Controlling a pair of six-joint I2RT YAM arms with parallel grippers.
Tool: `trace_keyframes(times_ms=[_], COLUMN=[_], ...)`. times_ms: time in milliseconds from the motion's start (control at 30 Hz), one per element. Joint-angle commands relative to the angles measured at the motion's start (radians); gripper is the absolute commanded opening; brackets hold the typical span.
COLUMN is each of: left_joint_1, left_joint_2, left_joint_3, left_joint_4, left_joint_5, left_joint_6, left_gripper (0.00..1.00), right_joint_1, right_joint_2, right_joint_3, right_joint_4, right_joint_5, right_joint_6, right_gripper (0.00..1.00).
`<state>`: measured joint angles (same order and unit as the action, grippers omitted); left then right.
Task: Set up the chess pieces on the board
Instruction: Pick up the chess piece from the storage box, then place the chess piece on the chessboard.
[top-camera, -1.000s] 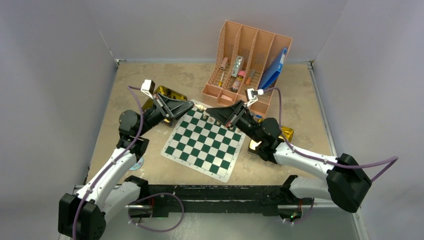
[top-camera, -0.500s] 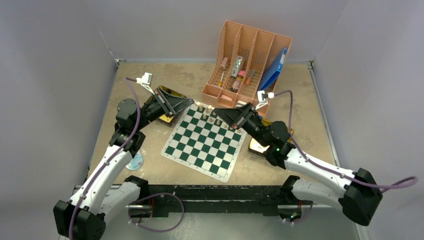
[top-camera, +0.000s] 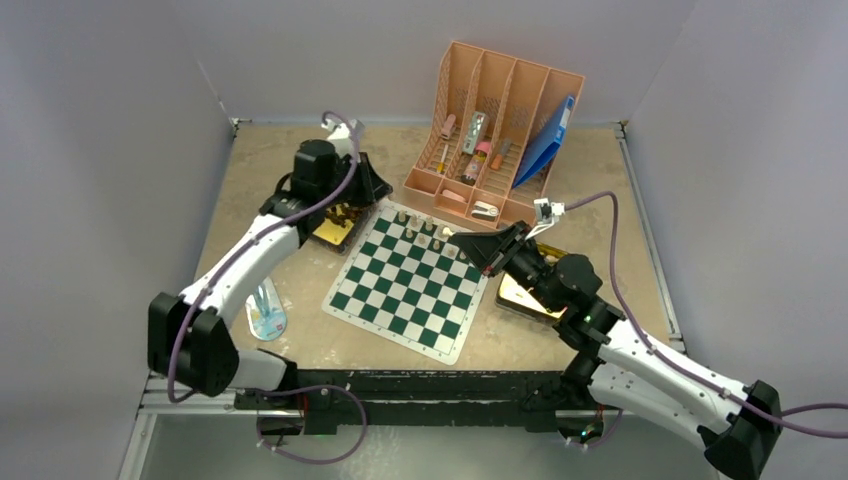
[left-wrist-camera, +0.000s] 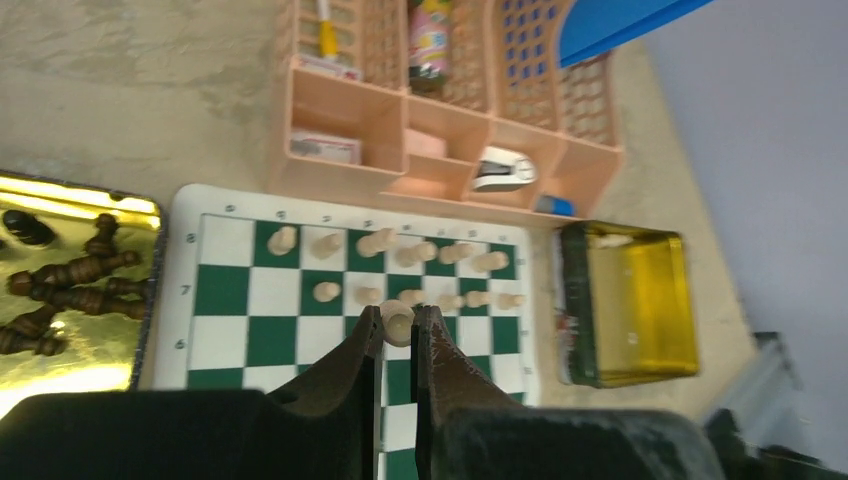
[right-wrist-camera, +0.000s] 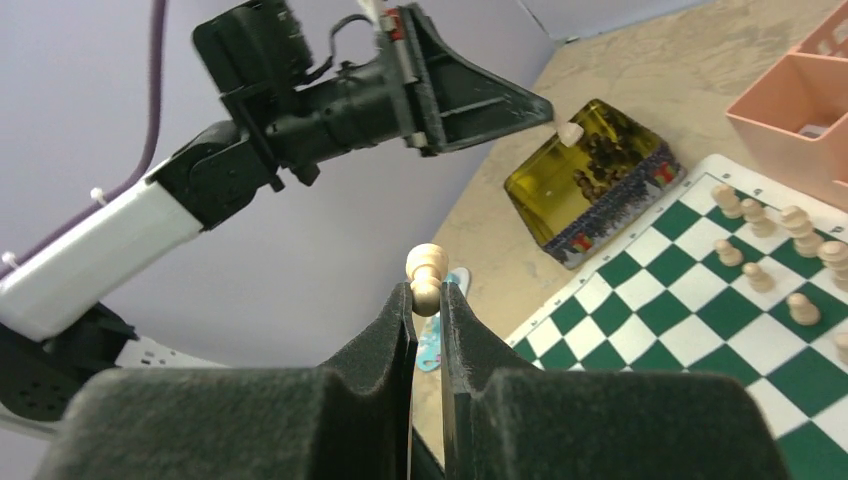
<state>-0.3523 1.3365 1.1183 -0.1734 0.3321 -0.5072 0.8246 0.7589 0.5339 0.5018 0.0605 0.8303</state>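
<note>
Top external view: a tan table carries everything. A pink slotted plastic desk organiser stands at 1 o'clock from the flat green-and-white checkered board, which lies mid-table. One shiny gold rectangular tin sits at the board's 10 o'clock corner and holds the dark brown chess pieces. A second gold tin rests at the board's 3 o'clock edge.

The left end effector hangs above the board's 12 o'clock side, pressed together on a pale tan pawn. The right end effector is lifted above the 2 o'clock corner, pinching a second pale pawn just under its round head. Most other pale tan chess pieces already stand upright in the two rows along the 12 o'clock edge.

These figurines look light, rigid and smooth, so they will likely tip at a nudge and could swivel between the pads. The narrow waist below the head seems the safest hold, keeping the base level for setting down among close neighbours.
</note>
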Motion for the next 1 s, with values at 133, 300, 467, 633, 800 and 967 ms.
trace_keyframes(times_ms=[133,300,467,633,800,967], left_joint_1=[-0.108,-0.112,-0.113,-0.112,-0.111,-0.109], left_joint_2=[0.195,0.312,0.406,0.467,0.495,0.518], left_joint_3=[0.054,0.045,0.062,0.071,0.057,0.052], left_joint_4=[0.042,0.111,0.157,0.228,0.271,0.297], left_joint_5=[-0.352,-0.41,-0.423,-0.457,-0.504,-0.488], left_joint_6=[0.25,0.27,0.284,0.303,0.308,0.3], left_gripper=[0.0,0.0,0.0,0.0,0.0,0.0], right_joint_1=[0.004,0.004,0.004,0.004,0.004,0.004], right_joint_2=[-0.082,-0.094,-0.092,-0.076,-0.065,-0.071], right_joint_3=[0.02,0.032,0.026,0.02,0.025,0.018], right_joint_4=[-0.111,-0.13,-0.114,-0.089,-0.09,-0.084], right_joint_5=[0.031,0.036,0.039,0.039,0.038,0.046], right_joint_6=[-0.124,-0.172,-0.19,-0.207,-0.236,-0.244], right_gripper=[0.06,0.07,0.07,0.08,0.09,0.09])
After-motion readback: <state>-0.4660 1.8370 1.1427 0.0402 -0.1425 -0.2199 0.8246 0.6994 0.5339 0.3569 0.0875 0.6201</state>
